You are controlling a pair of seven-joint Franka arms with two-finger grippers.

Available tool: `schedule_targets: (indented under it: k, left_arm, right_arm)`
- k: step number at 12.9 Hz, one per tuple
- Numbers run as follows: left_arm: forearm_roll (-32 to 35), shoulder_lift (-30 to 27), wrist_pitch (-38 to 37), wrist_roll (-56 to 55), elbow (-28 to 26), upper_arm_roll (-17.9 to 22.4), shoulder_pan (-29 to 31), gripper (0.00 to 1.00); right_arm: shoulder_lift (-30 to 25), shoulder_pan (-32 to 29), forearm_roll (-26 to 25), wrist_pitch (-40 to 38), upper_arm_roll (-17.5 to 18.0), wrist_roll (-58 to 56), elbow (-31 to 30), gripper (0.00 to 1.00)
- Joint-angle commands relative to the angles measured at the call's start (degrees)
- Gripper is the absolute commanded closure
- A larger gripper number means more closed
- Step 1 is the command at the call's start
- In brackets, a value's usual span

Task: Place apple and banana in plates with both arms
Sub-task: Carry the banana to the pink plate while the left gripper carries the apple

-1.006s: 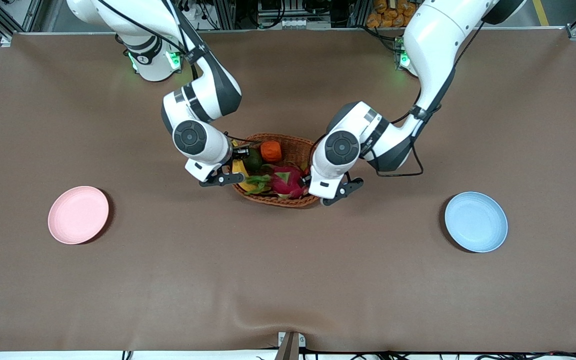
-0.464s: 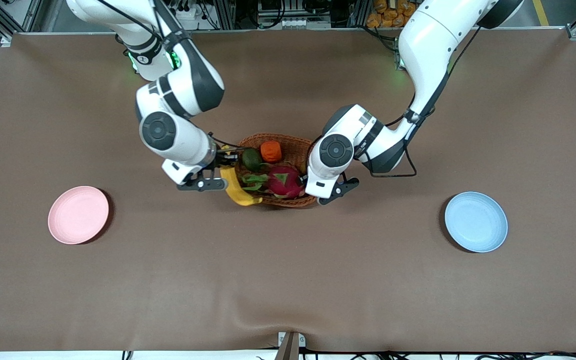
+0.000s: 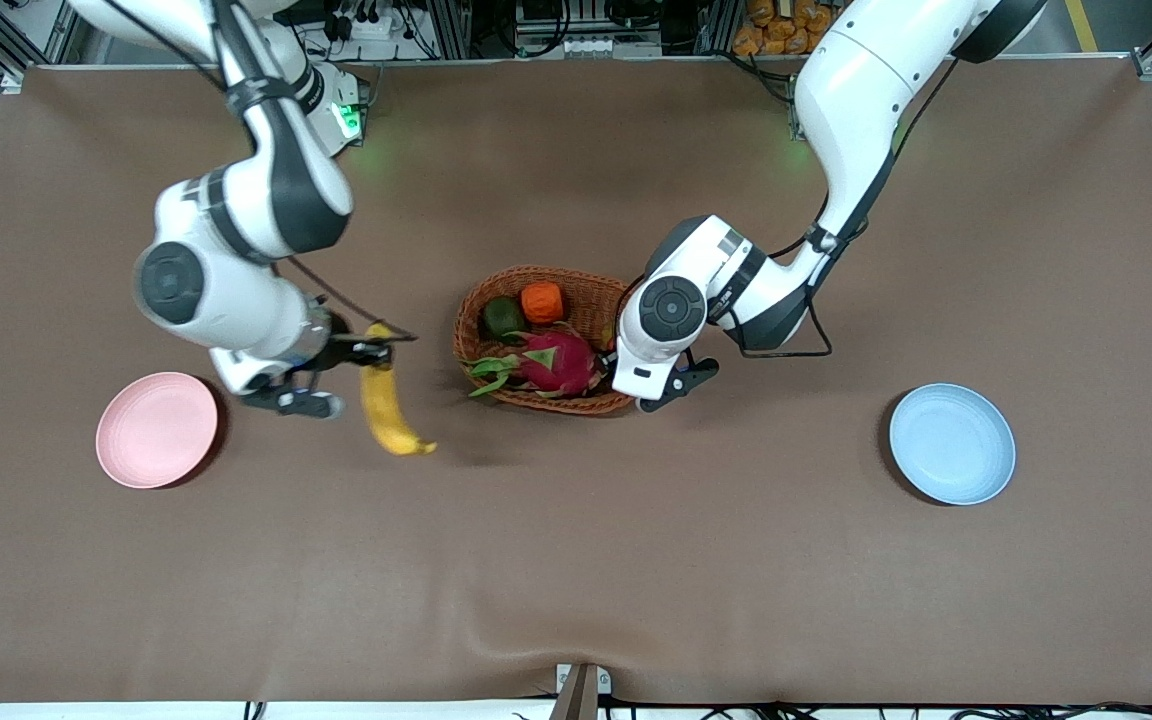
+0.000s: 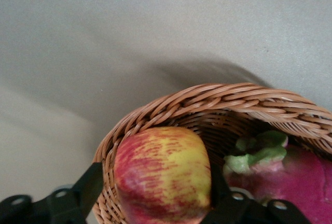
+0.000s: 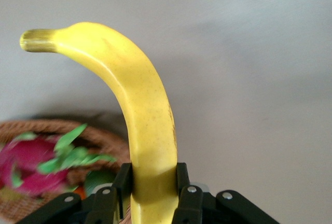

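- Big change in the last second: the right claw [image 3: 361, 352] has pulled the banana [image 3: 383, 402] clean out of the wicker basket [image 3: 546, 402] and swung it away. It now hangs over bare bench [image 3: 576, 560], between the basket and the pink plate [image 3: 156, 430].
- The right wrist view shows the fingers [image 5: 181, 182] clamped tight on the banana's lower part, with the rest curving up and away from the claw. Grip looks solid to me.
- The left claw [image 3: 626, 368] has hardly budged; it's still down at the basket's end toward the left arm. In the left wrist view, the apple [image 4: 162, 177] sits between its fingers [image 4: 85, 190], which are only starting to close, with the fruit still inside the basket rim. I'd call that surrounded but not gripped yet.
- So the banana is roughly halfway home, pink plate just past the claw. The apple has its whole trip left to the blue plate [image 3: 951, 443], which is well apart from the left claw.
- A dragon fruit [image 3: 551, 360] sits right beside the apple, so the lift might nudge it.
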Motion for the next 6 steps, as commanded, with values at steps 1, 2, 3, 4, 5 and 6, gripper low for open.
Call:
schedule_targets:
  k: [1,2,3,4,5,6]
  left_arm:
    - [0.6,0.5,0.0,-1.6,1.0,0.3,-0.3,0.78]
    - [0.7,0.3,0.0,-1.6,1.1,0.3,0.0,0.96]
    - [0.6,-0.1,0.0,-1.7,1.1,0.3,0.2,1.0]
    - [0.5,-1.2,0.0,-1.7,1.1,0.3,0.3,1.0]
    - [0.4,-1.8,0.0,-1.7,1.5,0.3,0.5,1.0]
    - [0.4,-2.5,-0.7,-1.4,3.3,0.4,1.3,1.0]
  right_arm:
    - [-1.5,-0.2,-3.5,-0.2,-4.3,2.4,-0.5,0.78]
    - [-1.5,-0.2,-5.0,-0.1,-6.3,2.4,-0.5,0.78]
    - [-1.4,-0.3,-6.0,0.0,-8.5,2.4,-0.4,0.79]
    - [-1.2,-0.3,-7.0,0.1,-10.6,2.1,-0.4,0.79]
    - [-0.9,-0.3,-8.2,0.1,-11.9,2.1,-0.5,0.79]
    - [-0.9,-0.3,-9.4,0.0,-13.6,1.8,-0.6,0.79]
